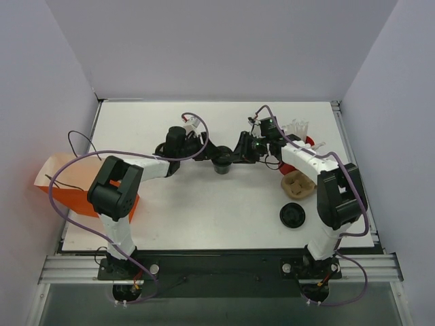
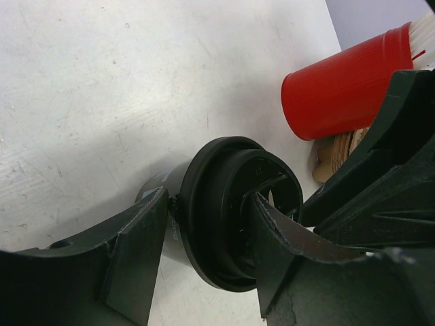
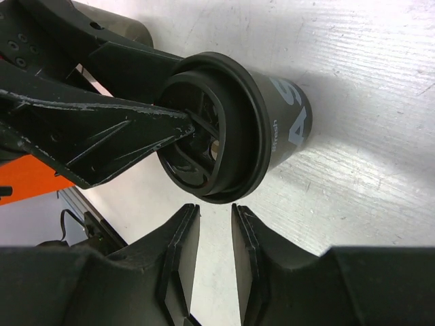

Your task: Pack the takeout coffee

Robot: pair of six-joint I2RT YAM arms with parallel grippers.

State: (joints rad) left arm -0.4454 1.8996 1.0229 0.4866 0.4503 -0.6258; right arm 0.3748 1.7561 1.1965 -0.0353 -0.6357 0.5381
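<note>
The takeout coffee, a small dark cup with a black lid, stands mid-table between the two arms. My left gripper is open over it. One finger touches the lid's rim from outside and the other finger lies across the lid's top. In the right wrist view the cup shows pale lettering. My right gripper sits just beside the lid's edge, its jaws a narrow gap apart with only table between them. Seen from above, it reaches in from the right.
A red cup holding white sticks stands at the back right. A brown cardboard carrier lies in front of it, with a loose black lid disc nearer still. An orange bag hangs over the table's left edge. Another dark cup stands behind the left gripper.
</note>
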